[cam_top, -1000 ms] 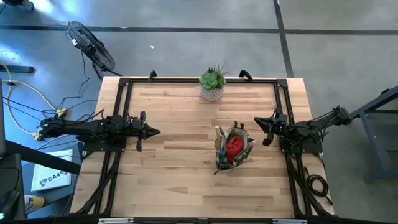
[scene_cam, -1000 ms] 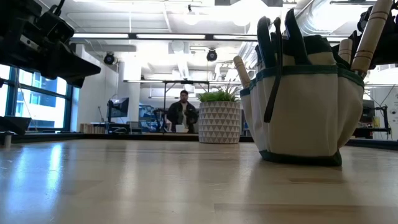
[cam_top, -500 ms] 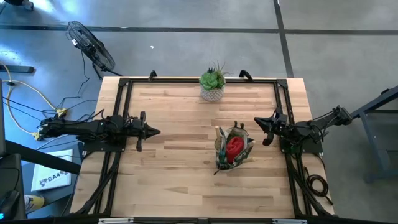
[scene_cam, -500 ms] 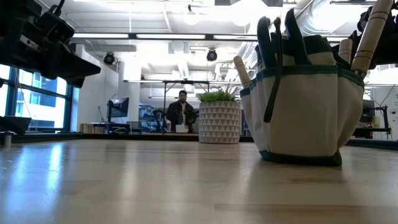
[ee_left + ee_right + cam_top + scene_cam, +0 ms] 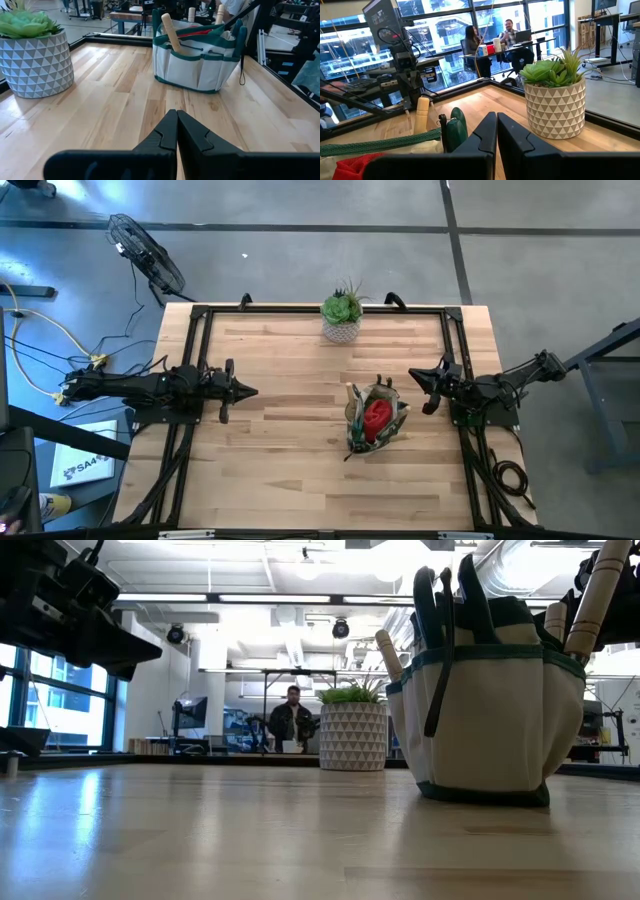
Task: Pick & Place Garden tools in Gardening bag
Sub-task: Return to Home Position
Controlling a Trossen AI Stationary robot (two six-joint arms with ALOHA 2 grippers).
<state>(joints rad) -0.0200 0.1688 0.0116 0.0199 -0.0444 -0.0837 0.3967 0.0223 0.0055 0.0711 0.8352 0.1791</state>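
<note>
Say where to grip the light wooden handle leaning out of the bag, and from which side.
Probably grip the light wooden handle just below its rounded end, bare above the rim of the pale, green-trimmed fabric bag. Come from above, straddling the shaft: it leans outward, apart from the rest.

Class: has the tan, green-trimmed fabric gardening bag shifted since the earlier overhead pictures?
No. The tan fabric gardening bag keeps its place against the white potted succulent.

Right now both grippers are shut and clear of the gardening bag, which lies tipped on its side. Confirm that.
Wrong on one point: the gardening bag stands upright, as the low view shows. The left gripper and the right gripper are indeed shut and clear of it.
</note>
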